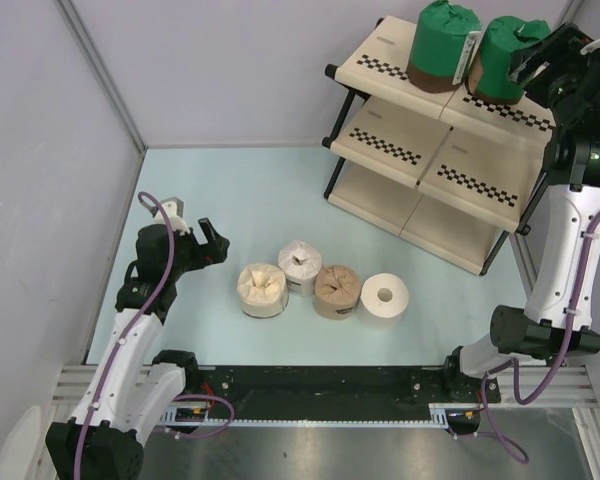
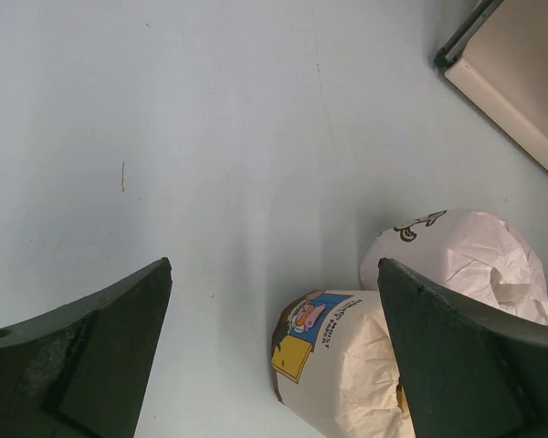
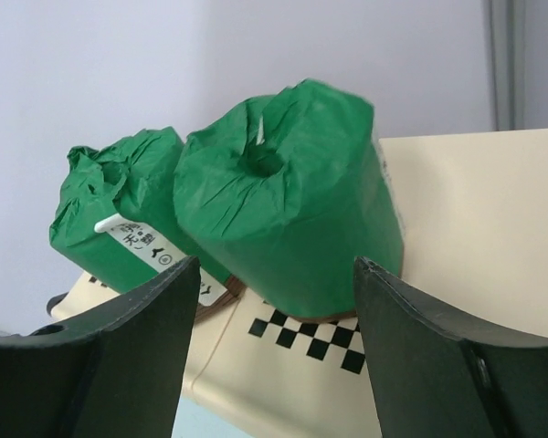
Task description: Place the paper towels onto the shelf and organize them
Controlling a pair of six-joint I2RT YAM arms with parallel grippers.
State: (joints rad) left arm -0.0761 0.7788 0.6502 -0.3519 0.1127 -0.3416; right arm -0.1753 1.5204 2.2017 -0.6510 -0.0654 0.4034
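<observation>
1. Found the shelf (image 1: 392, 128) at the far right of the table (image 1: 240, 190), three tiers high.
2. Counted two rolls already placed: the left green roll (image 1: 444, 42) and the right green roll (image 1: 505, 60), upright and side by side on the top tier, touching or very nearly so.
3. Located the right gripper (image 1: 530, 62) up at the right green roll, fingers spread wide, both short of it. Saw no contact in the wrist view; judged nothing held.
4. Counted four rolls not yet placed, in a loose row on the near part of the table. Listed from left to right: cream roll (image 1: 263, 290), white wrapped roll (image 1: 300, 267), tan roll (image 1: 337, 291), bare white roll (image 1: 385, 296).
5. Located the left gripper (image 1: 216, 245) low over the table, just left of the cream roll, fingers wide apart and holding nothing.
6. Saw no rolls on the middle or bottom tier.
7. Judged the task about one third done: two of six rolls shelved, four left to lift, carry right and set down in order.
8. Judged the cream roll the likeliest next pick for the left gripper.
</observation>
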